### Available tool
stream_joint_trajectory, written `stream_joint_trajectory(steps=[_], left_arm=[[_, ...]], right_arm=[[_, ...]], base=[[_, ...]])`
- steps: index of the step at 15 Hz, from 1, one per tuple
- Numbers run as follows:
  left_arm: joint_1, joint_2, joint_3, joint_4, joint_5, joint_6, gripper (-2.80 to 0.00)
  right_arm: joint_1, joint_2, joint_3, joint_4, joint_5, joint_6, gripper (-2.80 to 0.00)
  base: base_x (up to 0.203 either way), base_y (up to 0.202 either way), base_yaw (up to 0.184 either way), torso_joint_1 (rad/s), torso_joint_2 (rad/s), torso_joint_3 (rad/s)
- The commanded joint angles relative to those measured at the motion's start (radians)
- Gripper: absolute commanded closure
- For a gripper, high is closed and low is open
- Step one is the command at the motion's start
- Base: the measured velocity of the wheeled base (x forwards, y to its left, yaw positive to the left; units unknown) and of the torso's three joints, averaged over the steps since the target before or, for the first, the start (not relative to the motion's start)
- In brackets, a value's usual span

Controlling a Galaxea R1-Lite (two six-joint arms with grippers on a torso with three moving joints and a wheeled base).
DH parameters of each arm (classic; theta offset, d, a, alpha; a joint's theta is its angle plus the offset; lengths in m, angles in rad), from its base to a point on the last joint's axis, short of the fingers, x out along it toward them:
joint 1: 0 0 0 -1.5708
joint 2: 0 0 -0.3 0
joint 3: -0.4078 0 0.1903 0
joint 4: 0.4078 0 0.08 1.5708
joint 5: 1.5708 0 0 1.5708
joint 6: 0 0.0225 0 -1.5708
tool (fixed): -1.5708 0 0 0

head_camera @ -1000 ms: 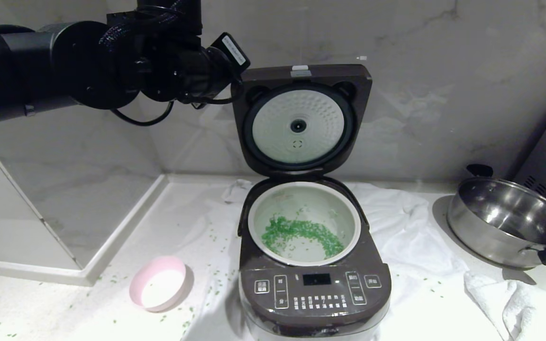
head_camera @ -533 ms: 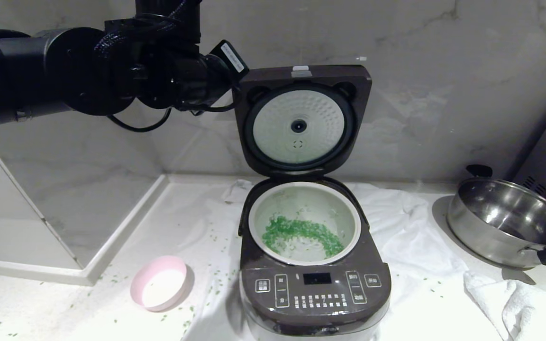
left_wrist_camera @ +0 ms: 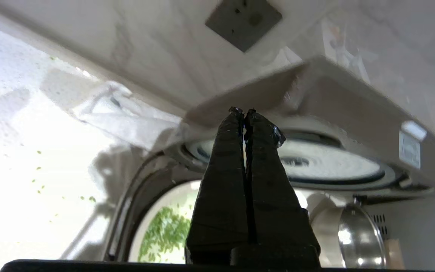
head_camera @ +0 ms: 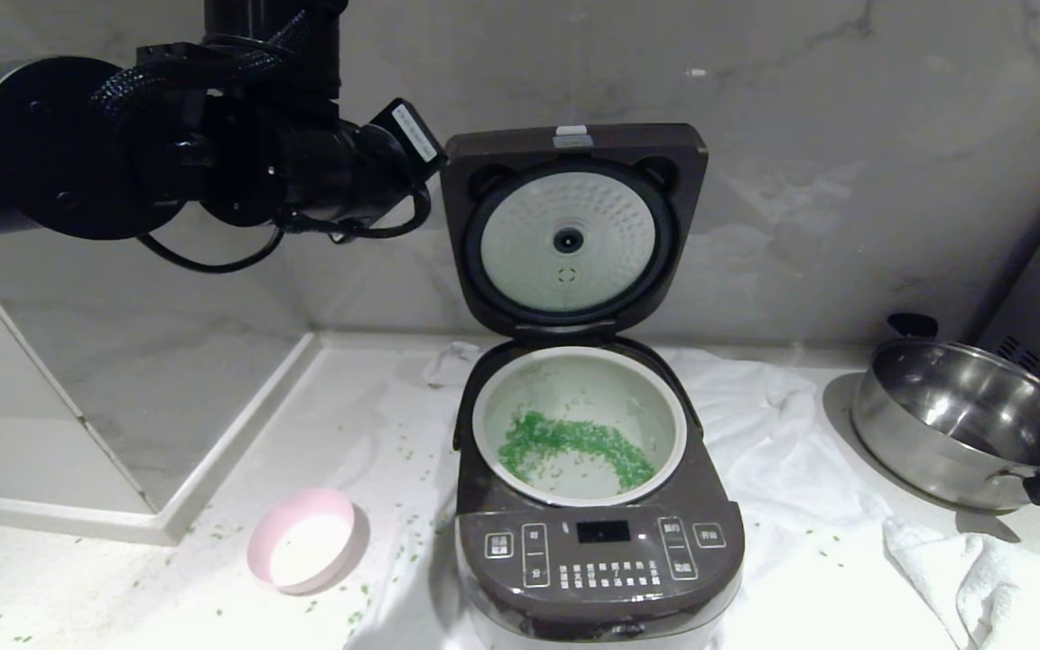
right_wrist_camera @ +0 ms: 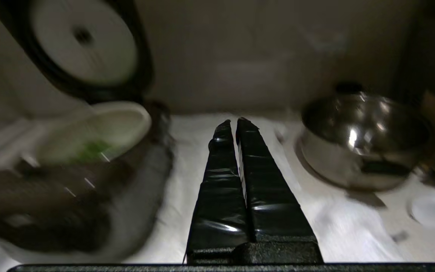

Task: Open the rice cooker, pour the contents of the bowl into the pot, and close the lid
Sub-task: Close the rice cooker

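Your head view, near to far: bowl (head_camera: 303,540) at 8 o'clock, rice cooker (head_camera: 598,506) centre, contents (head_camera: 570,444) in pot (head_camera: 579,424), lid (head_camera: 571,226) upright. Only the wrist views show fingertips: left gripper (left_wrist_camera: 242,110) pressed together beside the lid, right gripper (right_wrist_camera: 235,122) pressed together, empty.

Left arm raised, both sets of fingers pressed together.

I have the left arm (head_camera: 123,144) stretched in from the left at height, wrist pointing right; its left gripper (left_wrist_camera: 244,112) has the fingers touching at the tips, empty. The right gripper (right_wrist_camera: 236,122) is raised, fingers together, carrying nothing.
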Motion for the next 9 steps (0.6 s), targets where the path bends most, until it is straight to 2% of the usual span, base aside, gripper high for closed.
stream_joint_trajectory(steps=[1, 3, 5, 7, 9], left_arm=[[0.011, 0.008, -0.032, -0.003, 0.006, -0.002, 0.00], [0.030, 0.026, -0.035, -0.003, 0.013, 0.001, 0.00], [0.062, 0.018, 0.006, -0.001, 0.010, -0.002, 0.00], [0.095, -0.032, 0.085, -0.002, -0.001, 0.000, 0.00], [0.115, -0.087, 0.177, -0.003, -0.050, 0.031, 0.00]], right_arm=[[0.031, 0.325, -0.274, 0.005, 0.029, 0.131, 0.00], [0.061, 0.550, -0.459, 0.005, 0.085, 0.217, 0.00], [0.075, 0.754, -0.626, -0.009, 0.179, 0.316, 0.00], [0.078, 0.933, -0.774, -0.055, 0.254, 0.416, 0.00], [0.043, 1.100, -0.936, -0.078, 0.328, 0.469, 0.00]], base=[[0.000, 0.000, 0.000, 0.000, 0.00, 0.000], [0.000, 0.000, 0.000, 0.000, 0.00, 0.000], [0.000, 0.000, 0.000, 0.000, 0.00, 0.000], [0.000, 0.000, 0.000, 0.000, 0.00, 0.000], [0.000, 0.000, 0.000, 0.000, 0.00, 0.000]])
